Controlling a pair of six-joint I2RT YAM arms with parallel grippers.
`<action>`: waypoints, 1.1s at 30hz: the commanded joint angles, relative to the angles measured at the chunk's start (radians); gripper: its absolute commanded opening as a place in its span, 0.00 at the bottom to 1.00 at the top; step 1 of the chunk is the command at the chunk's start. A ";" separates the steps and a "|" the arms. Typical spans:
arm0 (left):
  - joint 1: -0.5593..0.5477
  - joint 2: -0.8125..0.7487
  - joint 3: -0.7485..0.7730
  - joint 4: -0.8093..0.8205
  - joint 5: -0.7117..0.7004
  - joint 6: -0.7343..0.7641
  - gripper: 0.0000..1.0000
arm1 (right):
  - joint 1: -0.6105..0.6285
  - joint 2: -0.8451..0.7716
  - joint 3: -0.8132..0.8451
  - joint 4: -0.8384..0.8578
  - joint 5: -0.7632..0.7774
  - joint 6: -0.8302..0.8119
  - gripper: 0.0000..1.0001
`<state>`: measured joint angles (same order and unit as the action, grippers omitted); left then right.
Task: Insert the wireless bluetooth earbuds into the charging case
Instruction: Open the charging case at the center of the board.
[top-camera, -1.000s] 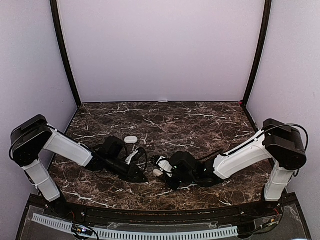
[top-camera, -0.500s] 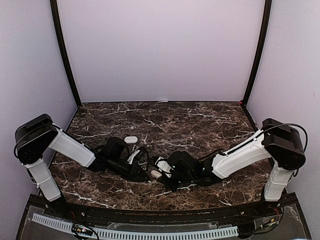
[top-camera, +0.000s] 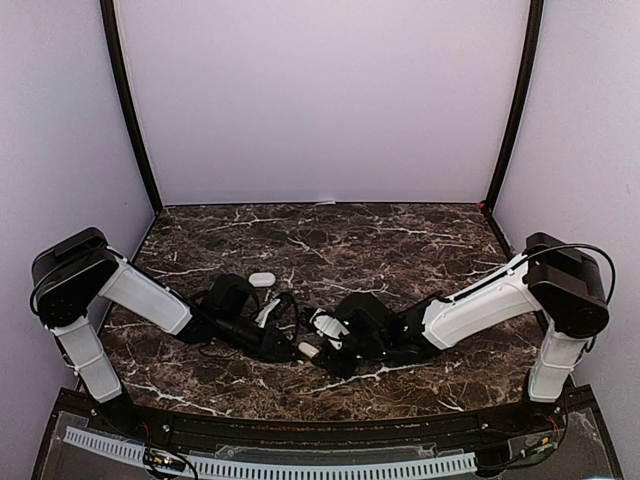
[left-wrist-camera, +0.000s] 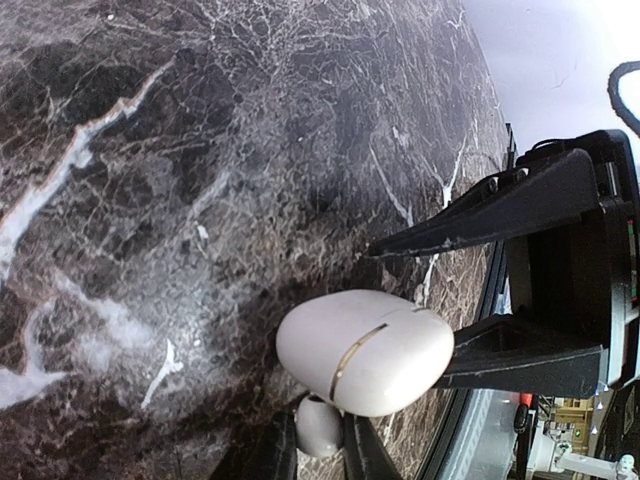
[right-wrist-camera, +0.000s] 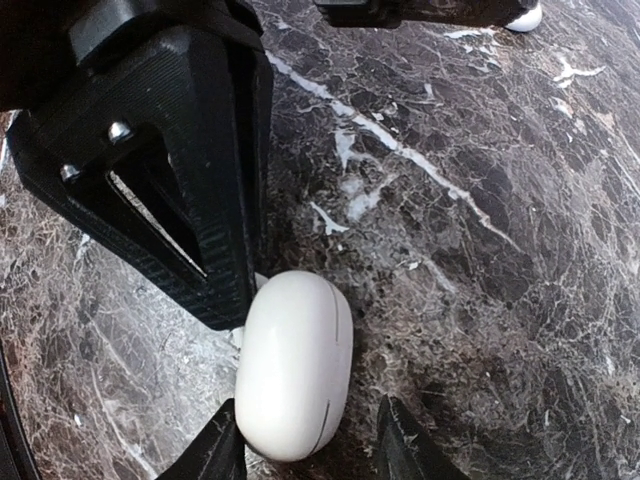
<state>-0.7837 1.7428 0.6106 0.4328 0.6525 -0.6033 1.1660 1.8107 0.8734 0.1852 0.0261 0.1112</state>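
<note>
Crucially, the left end effector (left-wrist-camera: 316, 440) pinches a white earbud (left-wrist-camera: 318, 425) just beside the closed charging case (left-wrist-camera: 365, 350), which lies lengthwise on the table (left-wrist-camera: 150, 200) between the spread fingers of the right end effector (right-wrist-camera: 308, 425).

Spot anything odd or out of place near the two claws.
The charging case lies between the open jaws of the right claw with its lid apparently shut, while the left claw pinches an earbud right beside it. A bud cannot go into a closed case.
</note>
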 joint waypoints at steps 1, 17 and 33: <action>-0.003 0.014 0.006 0.001 -0.009 0.000 0.17 | -0.013 0.021 0.042 -0.006 -0.026 0.013 0.45; -0.003 0.054 0.021 0.034 0.005 -0.012 0.17 | -0.040 0.031 0.074 -0.012 -0.098 0.043 0.41; -0.003 0.073 0.029 0.044 0.008 -0.016 0.17 | -0.054 0.004 0.056 0.011 -0.170 0.087 0.24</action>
<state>-0.7837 1.8000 0.6346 0.4988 0.6765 -0.6212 1.1114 1.8404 0.9348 0.1612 -0.0902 0.1761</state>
